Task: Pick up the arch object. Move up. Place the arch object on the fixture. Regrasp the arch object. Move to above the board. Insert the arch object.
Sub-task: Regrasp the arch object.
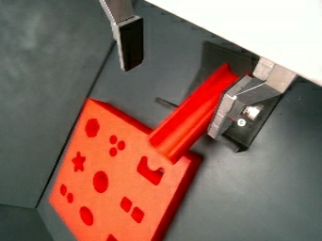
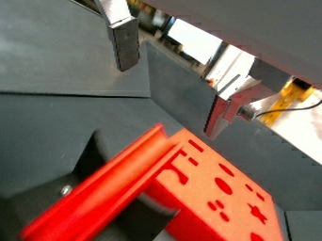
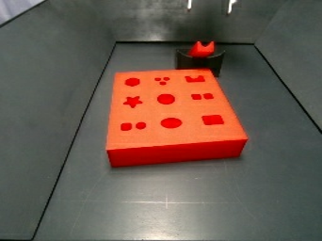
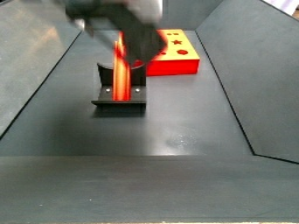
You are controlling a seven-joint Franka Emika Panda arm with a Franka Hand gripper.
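A dark grey, matte floor (image 3: 151,202) fills the scene, walled by sloping dark panels that narrow toward the upper part of both side views, with a white edge beyond them at the top; no brand, label or writing can be read anywhere; the board (image 3: 170,115), a flat orange-red slab with darker star, circle, square and arch holes, lies in the centre of a side view and in the upper middle of a side view (image 4: 173,51); just beyond it stands the fixture (image 4: 119,94), a small dark block on a base plate, centre-left in that frame and at upper centre behind the board (image 3: 201,62); the arch object (image 4: 121,72), a slim bright red bar, lies along the fixture's scooped top, one end reaching toward the board, its notched end face showing above the block (image 3: 201,46); the gripper (image 1: 189,61) hangs over the bar, its silver fingers (image 1: 128,40) spread wide and touching nothing, the bar (image 1: 191,115) lying apart from both pads in one wrist view and partly behind one pad in the other; in a side view the gripper (image 4: 122,26) is a blurred dark mass at the upper left, above the fixture.
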